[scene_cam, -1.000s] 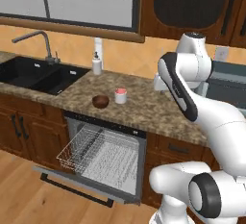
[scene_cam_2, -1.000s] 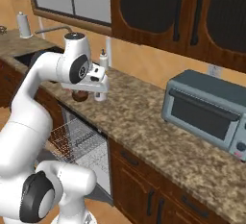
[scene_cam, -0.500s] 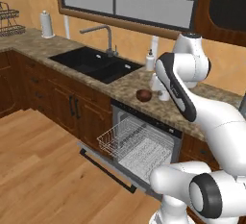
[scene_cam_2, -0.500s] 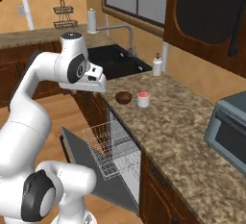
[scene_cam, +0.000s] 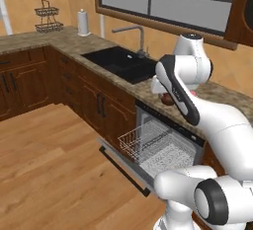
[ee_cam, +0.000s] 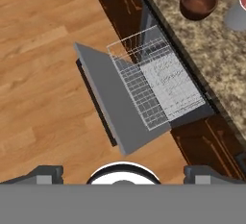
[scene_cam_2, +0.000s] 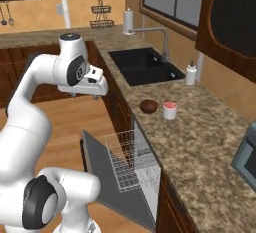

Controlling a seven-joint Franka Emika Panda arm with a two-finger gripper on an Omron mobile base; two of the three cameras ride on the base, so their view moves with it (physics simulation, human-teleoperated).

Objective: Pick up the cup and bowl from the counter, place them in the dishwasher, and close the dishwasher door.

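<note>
Two dishes, the bowl (scene_cam_2: 148, 106) and cup (scene_cam_2: 170, 110), sit side by side on the counter (scene_cam_2: 200, 142) as our base swings round, bringing the lowered dishwasher door (ee_cam: 113, 107) and wire rack (ee_cam: 156, 81) beneath our empty, wide-spread gripper (ee_cam: 123, 172). Neither is loaded yet.

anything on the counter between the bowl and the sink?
Nothing. In the right base view, the stretch of counter from the bowl to the sink is bare granite. The soap bottle stands off to the side, near the wall.
</note>
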